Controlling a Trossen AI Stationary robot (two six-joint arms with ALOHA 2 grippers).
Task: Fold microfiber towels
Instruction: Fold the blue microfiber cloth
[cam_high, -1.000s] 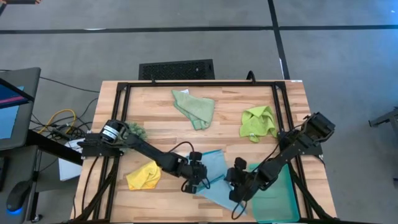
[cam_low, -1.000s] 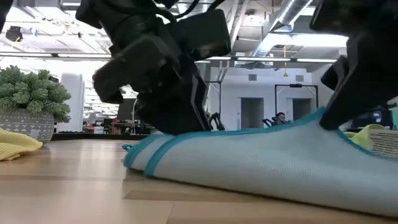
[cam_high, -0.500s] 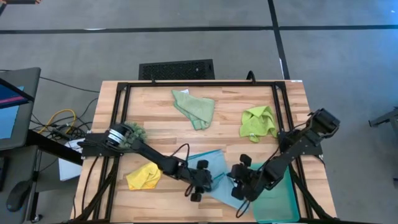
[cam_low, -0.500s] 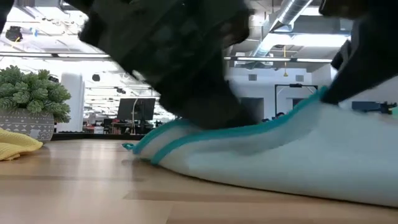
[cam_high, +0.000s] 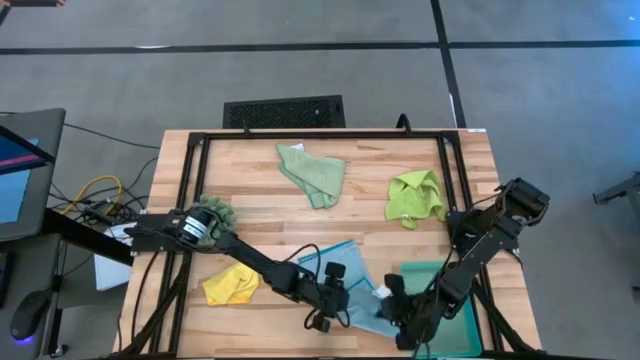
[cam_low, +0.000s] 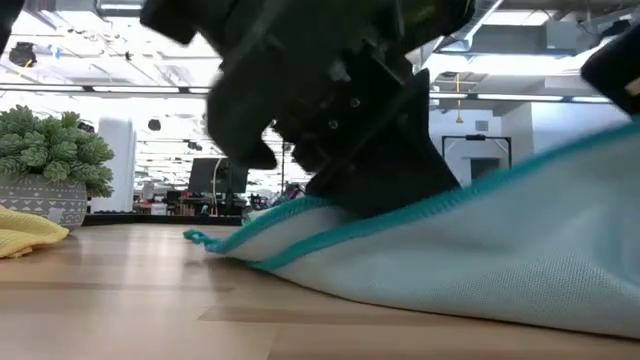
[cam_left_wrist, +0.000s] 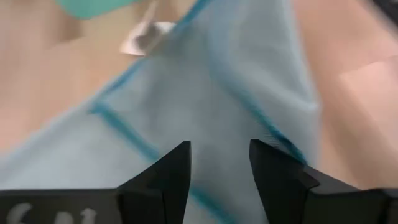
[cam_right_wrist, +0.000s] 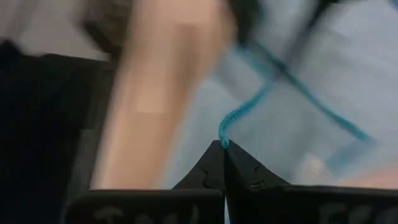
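"Two arms work the light blue towel (cam_high: 352, 285) at the desk's (cam_high: 250, 200) near edge. Which step?"

"First fold, I'd judge. Right gripper (cam_right_wrist: 222, 163) fingers pinch its hem; left gripper (cam_left_wrist: 219, 165) fingers stand parted above it. Next: carry that hem across."

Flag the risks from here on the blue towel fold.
1. The right end effector is shut on only the trimmed edge of the light blue towel; so thin a pinch could slip free.
2. The left end effector is open over the same towel, close to the right one; they might collide.
3. The towel lies beside the teal tray, and a dragged fold could snag its rim.
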